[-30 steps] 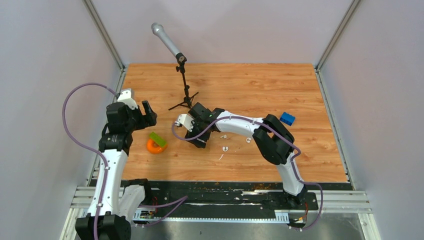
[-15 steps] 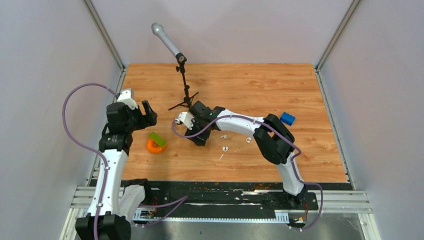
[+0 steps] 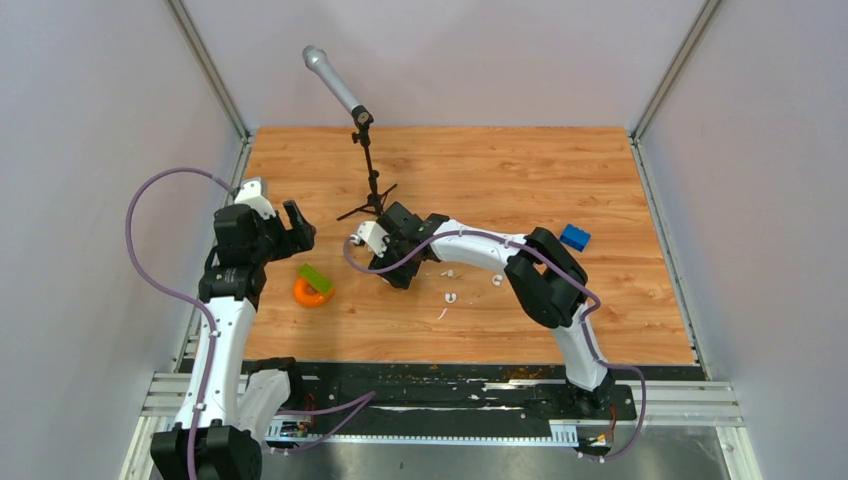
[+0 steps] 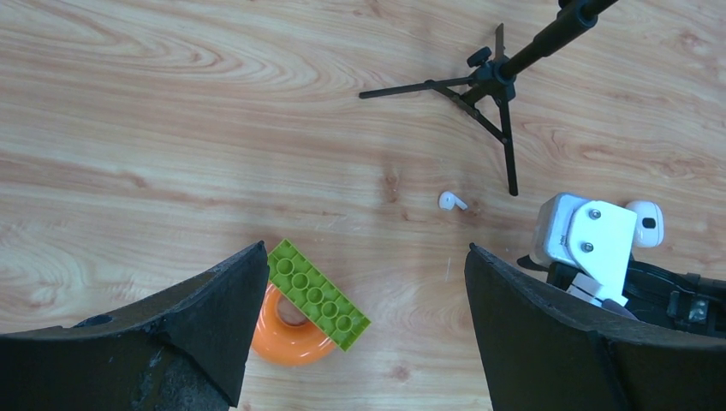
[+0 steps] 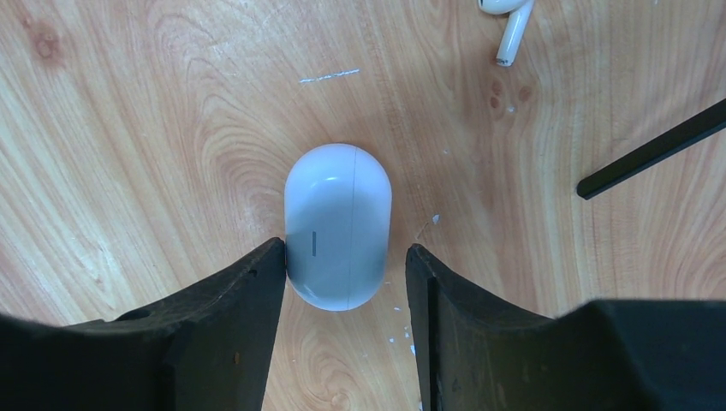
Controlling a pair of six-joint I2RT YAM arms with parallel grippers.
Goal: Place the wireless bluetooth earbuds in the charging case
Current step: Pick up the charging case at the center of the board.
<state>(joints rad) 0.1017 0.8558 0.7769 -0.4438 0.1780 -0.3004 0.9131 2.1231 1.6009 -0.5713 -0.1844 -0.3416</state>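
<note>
Black left gripper (image 4: 364,257) hangs spread and empty, well apart from the case. Right gripper (image 5: 344,248), the nearer, straddles the smooth white oval charging case (image 5: 338,197), lid shut on the wooden tabletop (image 5: 128,103). Its jaws are unclenched, and the case's long axis runs along the fingers. One glossy white stemmed earbud (image 5: 510,38) lies beyond, to the right.

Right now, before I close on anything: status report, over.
Left gripper open, empty. Right gripper open, straddling the case, lid shut. One earbud loose beyond it. Stand leg close on one side.
</note>
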